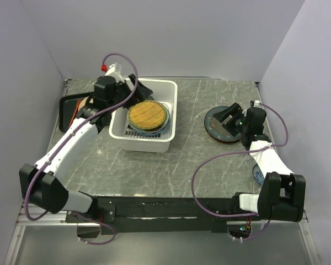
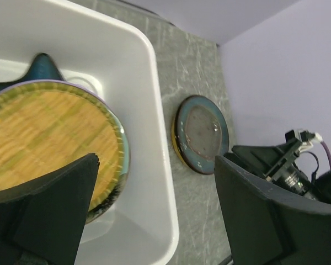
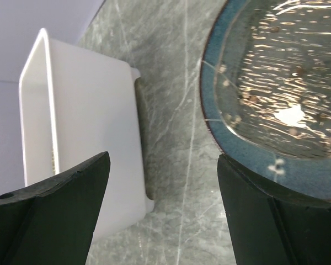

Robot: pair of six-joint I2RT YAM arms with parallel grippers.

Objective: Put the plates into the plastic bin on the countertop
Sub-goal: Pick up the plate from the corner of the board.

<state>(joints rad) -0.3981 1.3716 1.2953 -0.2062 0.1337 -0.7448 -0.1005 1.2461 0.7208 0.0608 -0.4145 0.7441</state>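
The plastic bin (image 1: pixel 149 144) stands on the worktop (image 1: pixel 154 171), in the far-left part of it. Inside lies a stack of plates. On top is the yellow woven-look plate (image 1: pixel 148 115) with its dark rim. In the left wrist view one point of the blue star-shaped plate (image 2: pixel 41 66) shows from under it, and also a thin lavender edge.

The left claw (image 2: pixel 154 171) hangs over the left side of the bin, just beside the yellow plate. Its two fingers (image 2: pixel 49 210) are spread wide and there is nothing between them; the plate is not touched.

The large dark teal plate (image 1: pixel 222 126) lies flat on the worktop to the right of the bin, well apart from it. A narrow tan-orange edge shows under its rim, and I cannot tell whether this belongs to it or to another plate below.

The right claw (image 3: pixel 163 165) is some way above this teal plate. It is also spread wide and holds nothing; in its own view only bare stone lies between the fingers, and the plate is at the right finger.

One more plate — bluish, with dots (image 1: pixel 257 175) — lies at the right edge of the worktop, mostly hidden by the right arm. A flat black tray (image 1: pixel 66 107) sits to the left of the bin.
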